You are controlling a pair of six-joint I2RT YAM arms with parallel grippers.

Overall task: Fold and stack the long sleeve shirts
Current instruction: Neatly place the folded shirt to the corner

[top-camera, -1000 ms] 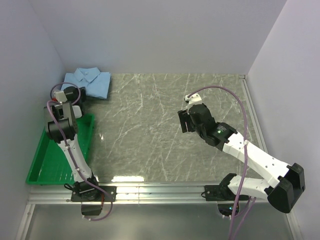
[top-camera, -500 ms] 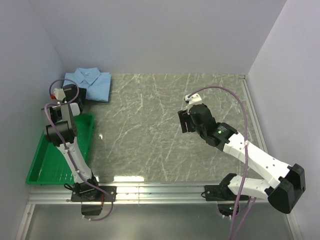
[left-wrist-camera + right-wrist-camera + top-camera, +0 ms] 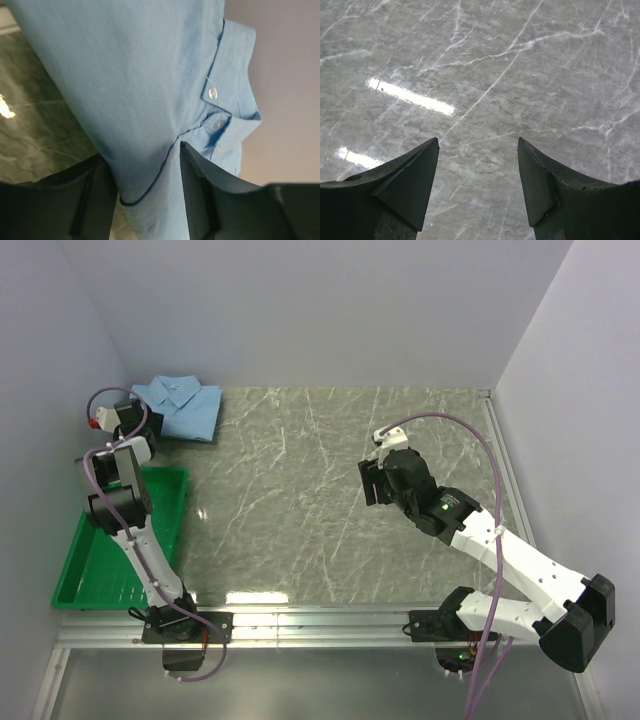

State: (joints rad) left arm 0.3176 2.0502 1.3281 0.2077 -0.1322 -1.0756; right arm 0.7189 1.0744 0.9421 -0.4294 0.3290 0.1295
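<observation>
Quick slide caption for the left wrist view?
Left gripper open around an edge of the folded light blue shirt, collar buttons showing.

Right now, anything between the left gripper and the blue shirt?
Nothing visible. The left gripper is at the shirt, in the far left corner of the table; its open jaws straddle the folded edge near the collar. The right gripper hangs open over the table, well away.

A light blue shirt fills most of the frame, with its collar and two white buttons at right. Grey marble counter shows at left. At the bottom, the claw stands parted, with the shirt's edge between its fingers.
</observation>
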